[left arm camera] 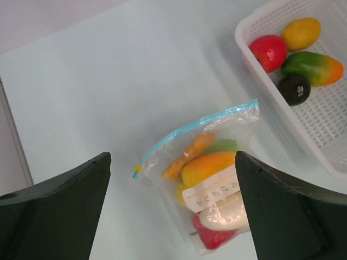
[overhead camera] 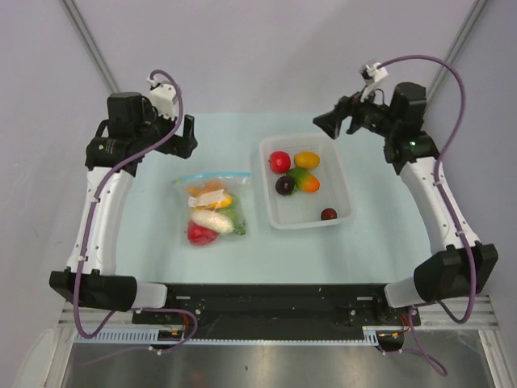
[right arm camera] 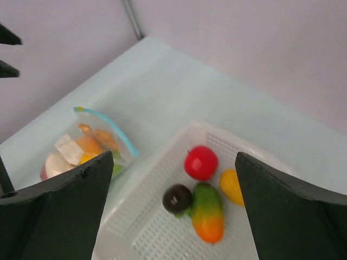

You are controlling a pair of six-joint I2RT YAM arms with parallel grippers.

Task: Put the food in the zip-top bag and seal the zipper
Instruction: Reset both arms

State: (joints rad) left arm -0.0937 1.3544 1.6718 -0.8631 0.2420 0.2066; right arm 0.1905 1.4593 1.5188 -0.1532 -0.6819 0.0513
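Observation:
The zip-top bag (overhead camera: 212,204) lies flat on the table left of centre, its teal zipper (overhead camera: 212,175) along the far edge. Inside it show orange, yellow, green, white and red food pieces (left arm camera: 209,168). More food sits in the white basket (overhead camera: 346,182): a red apple (overhead camera: 279,162), a yellow fruit (overhead camera: 306,159), a green-orange mango (overhead camera: 304,179) and two dark fruits (overhead camera: 284,185). My left gripper (overhead camera: 191,136) hangs open and empty, up and behind the bag (left arm camera: 217,184). My right gripper (overhead camera: 325,124) is open and empty too, raised behind the basket (right arm camera: 157,227).
The pale table ends at grey walls behind and to both sides, with a metal strut at each back corner. The basket stands right of the bag with a narrow gap between them. Both arm bases sit at the near edge.

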